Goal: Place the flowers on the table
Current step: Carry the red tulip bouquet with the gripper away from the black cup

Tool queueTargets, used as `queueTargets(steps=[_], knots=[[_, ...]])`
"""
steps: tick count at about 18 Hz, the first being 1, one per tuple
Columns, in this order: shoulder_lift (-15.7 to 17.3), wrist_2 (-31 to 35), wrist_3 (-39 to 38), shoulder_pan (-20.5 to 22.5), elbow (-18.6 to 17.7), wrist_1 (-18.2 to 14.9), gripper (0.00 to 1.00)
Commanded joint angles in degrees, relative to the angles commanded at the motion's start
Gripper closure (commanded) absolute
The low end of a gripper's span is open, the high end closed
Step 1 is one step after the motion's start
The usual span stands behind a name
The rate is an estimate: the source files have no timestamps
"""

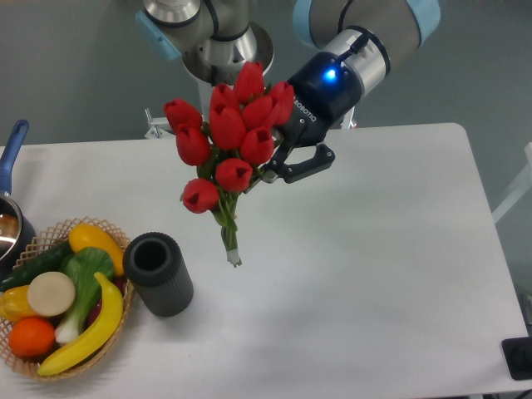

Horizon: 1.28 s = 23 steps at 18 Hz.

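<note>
Reaching down from the upper right of the view, the grey-and-blue robot arm angles toward the middle of the scene, its black wrist housing lit by a small blue lamp. The black two-finger gripper points nearly level, toward the bottom left of the view. One curved finger shows plainly on the right side; the other is hidden behind the blooms. The gripper is clamped on the bunch of red tulip heads on thin green stems, gripping at the right side of the cluster, roughly where the heads meet the stems.

The flowers are held over the large white rectangular table with rounded corners. Heads are up and fanned out to the left of the gripper; the tied stems taper down to a pale cut end. Whether that end touches the tabletop cannot be told.

Below and left of the stems stands a dark grey ribbed cylindrical cup, upright, open mouth up. Just beside it on the left sits a woven wicker basket of fruit and vegetables. A dark pot with a blue handle sits at the left edge.
</note>
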Motion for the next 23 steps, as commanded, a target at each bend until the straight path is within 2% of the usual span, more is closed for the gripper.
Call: queueTargets(steps=[10,12,18,21,23], knots=[[0.2,0.6,0.0,0.3,0.6,0.1,0.54],[0.4,2.4,-0.3,0.5,0.6,0.0,0.54],[2.5,15.2,-1.0,0.5,0.2,-0.3,0.54],[3.3,24.4,-1.9,0.6,-0.3,-0.4,0.54],[3.9,27.5,-2.0,0.7,-0.6,-0.4,0.54]])
